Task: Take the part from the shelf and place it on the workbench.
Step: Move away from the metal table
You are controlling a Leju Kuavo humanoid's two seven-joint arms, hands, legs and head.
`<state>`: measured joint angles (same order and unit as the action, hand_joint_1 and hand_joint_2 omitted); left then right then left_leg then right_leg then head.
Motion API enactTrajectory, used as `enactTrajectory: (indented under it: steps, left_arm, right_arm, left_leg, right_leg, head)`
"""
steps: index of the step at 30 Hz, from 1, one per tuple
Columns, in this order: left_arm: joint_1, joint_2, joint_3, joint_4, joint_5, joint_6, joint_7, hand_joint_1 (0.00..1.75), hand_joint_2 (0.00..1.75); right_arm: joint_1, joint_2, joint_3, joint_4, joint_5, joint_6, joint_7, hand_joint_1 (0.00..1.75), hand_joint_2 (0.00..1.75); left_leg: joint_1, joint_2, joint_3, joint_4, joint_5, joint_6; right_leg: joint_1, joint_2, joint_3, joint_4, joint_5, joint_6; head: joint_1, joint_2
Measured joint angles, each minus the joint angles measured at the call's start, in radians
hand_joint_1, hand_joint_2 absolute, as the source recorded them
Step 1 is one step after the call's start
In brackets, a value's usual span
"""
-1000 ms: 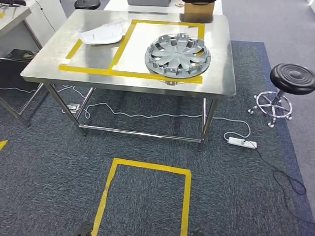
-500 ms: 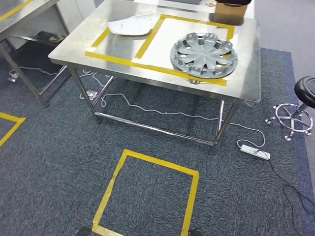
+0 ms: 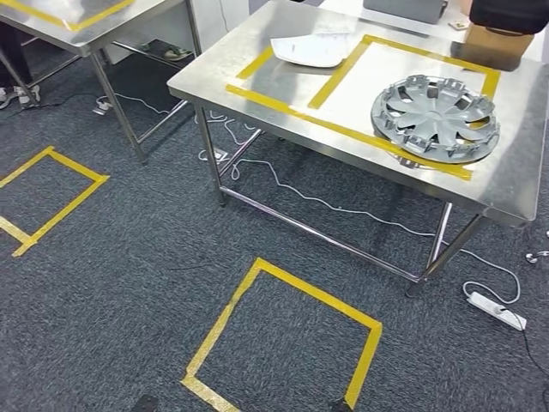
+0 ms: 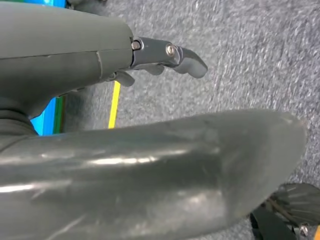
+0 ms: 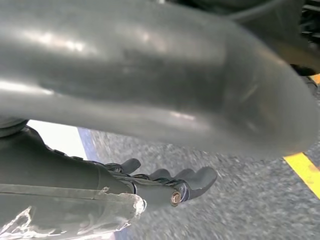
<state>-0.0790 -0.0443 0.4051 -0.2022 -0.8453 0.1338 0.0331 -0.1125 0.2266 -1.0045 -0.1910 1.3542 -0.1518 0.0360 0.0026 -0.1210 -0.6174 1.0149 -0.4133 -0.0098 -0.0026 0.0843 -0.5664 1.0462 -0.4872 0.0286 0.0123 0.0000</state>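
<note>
A grey wheel cover [image 3: 435, 118] lies on the steel workbench [image 3: 214, 73], inside a yellow tape frame near its right end. A white moulded part [image 3: 314, 50] lies further back in the neighbouring frame. My left hand [image 4: 113, 150] hangs over the grey carpet, its fingers [image 4: 170, 52] stretched out and apart from the thumb, with nothing in it. My right hand [image 5: 132, 85] hangs the same way, fingers [image 5: 181, 185] loosely extended and empty. Both hands are well away from the bench.
A second steel table [image 3: 84, 26] stands at the back left. Yellow tape squares [image 3: 285, 335] [image 3: 45, 193] mark the carpet. A power strip [image 3: 497, 310] and white cables lie under the bench. A cardboard box [image 3: 491, 47] and a dark sleeve [image 3: 511, 13] are at the bench's far side.
The camera has swung left: the workbench has slid to the upper right, the black stool has left the picture, and a second table and floor square have come in.
</note>
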Motion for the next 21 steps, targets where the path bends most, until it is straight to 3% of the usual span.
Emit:
enactTrajectory:
  steps: [2,4,6,8,9,11,12,14,15,17,19,21]
  left_arm:
    - [0.005,0.001,0.0,0.0,-0.001,0.0,0.0,0.0,0.0]
    - [0.009,0.0,0.0,0.0,-0.002,0.001,0.0,0.0,0.0]
    - [0.005,-0.002,0.0,0.0,-0.002,0.001,0.0,0.0,0.0]
    - [0.002,-0.003,0.0,0.0,-0.002,0.001,0.0,0.0,0.0]
    - [0.003,-0.003,0.0,0.0,-0.002,0.001,0.0,0.0,0.0]
    - [0.006,-0.003,0.0,0.0,-0.002,0.001,0.0,0.0,0.0]
    - [0.006,-0.002,0.0,0.0,-0.002,0.001,0.0,0.0,0.0]
    - [0.002,-0.004,0.0,0.0,-0.002,0.001,0.0,0.0,0.0]
    - [0.001,-0.005,0.0,0.0,0.0,0.0,0.0,0.0,0.0]
    - [0.002,-0.005,0.0,0.0,0.004,-0.004,0.0,0.0,0.0]
    - [0.006,-0.004,0.001,0.0,0.006,-0.009,-0.005,0.0,0.0]
    - [0.005,-0.002,0.001,0.0,-0.001,-0.009,-0.022,0.0,0.0]
  right_arm:
    - [-0.002,0.0,0.0,0.0,0.0,0.0,0.0,0.0,0.0]
    - [-0.004,0.0,0.0,0.0,0.0,0.0,-0.001,0.0,0.0]
    - [-0.002,0.0,0.0,0.0,0.0,0.0,-0.002,0.0,0.0]
    - [0.002,0.0,0.0,0.0,0.0,0.0,0.001,0.0,0.0]
    - [0.004,0.0,0.0,0.0,0.0,0.0,0.003,0.0,0.0]
    - [0.004,0.0,0.0,0.0,0.0,0.002,0.009,0.0,0.0]
    - [0.004,0.0,0.0,0.0,-0.001,0.003,0.012,0.0,0.0]
    - [0.005,-0.001,-0.001,-0.001,-0.001,0.003,0.018,0.0,0.0]
    - [0.005,-0.001,-0.001,-0.001,-0.001,0.004,0.021,0.0,0.0]
    - [0.004,0.0,-0.001,-0.001,-0.001,0.004,0.024,0.0,0.0]
    - [0.003,0.0,-0.001,-0.001,0.0,0.005,0.025,0.0,0.0]
    - [0.005,0.0,-0.002,-0.001,0.001,0.005,0.025,0.0,0.0]
  left_leg:
    - [0.005,-0.013,-0.004,-0.004,0.006,-0.013]
    - [0.002,0.023,-0.018,0.021,-0.014,-0.023]
    - [-0.001,0.082,-0.064,0.118,-0.074,-0.031]
    - [0.003,0.104,-0.114,0.227,-0.121,-0.039]
    - [0.005,0.108,-0.121,0.246,-0.121,-0.042]
    - [0.009,0.12,-0.079,0.179,-0.073,-0.046]
    - [0.01,0.143,-0.04,0.117,-0.046,-0.048]
    - [0.007,0.184,0.017,0.016,-0.019,-0.04]
    - [0.005,0.193,0.027,-0.003,-0.019,-0.033]
    - [0.003,0.172,0.027,-0.009,-0.021,-0.015]
    - [0.005,0.151,0.028,-0.01,-0.019,-0.002]
    - [0.005,0.128,0.026,-0.011,-0.016,0.009]
  right_leg:
    - [0.001,-0.017,0.006,-0.008,0.006,-0.008]
    - [-0.001,-0.04,0.012,-0.02,0.015,-0.019]
    - [-0.001,-0.069,0.015,-0.027,0.019,-0.025]
    - [0.0,-0.101,0.014,-0.028,0.019,-0.027]
    - [0.0,-0.116,0.013,-0.028,0.018,-0.026]
    - [-0.002,-0.143,0.014,-0.028,0.015,-0.023]
    - [-0.001,-0.155,0.016,-0.027,0.013,-0.018]
    - [0.005,-0.176,0.017,-0.023,0.006,-0.006]
    - [0.009,-0.186,0.02,-0.023,0.003,0.0]
    - [0.008,-0.203,0.029,-0.024,-0.003,0.01]
    - [0.002,-0.171,0.023,0.002,-0.025,0.021]
    - [0.0,-0.115,-0.024,0.105,-0.082,0.025]
  head:
    - [0.0,0.0]
    - [-0.005,0.0]
    - [-0.01,0.0]
    - [-0.01,0.0]
    - [-0.011,0.0]
    - [-0.011,0.0]
    - [-0.011,0.0]
    - [-0.012,0.0]
    - [-0.011,0.0]
    - [-0.007,0.0]
    - [-0.004,0.0]
    - [-0.002,0.0]
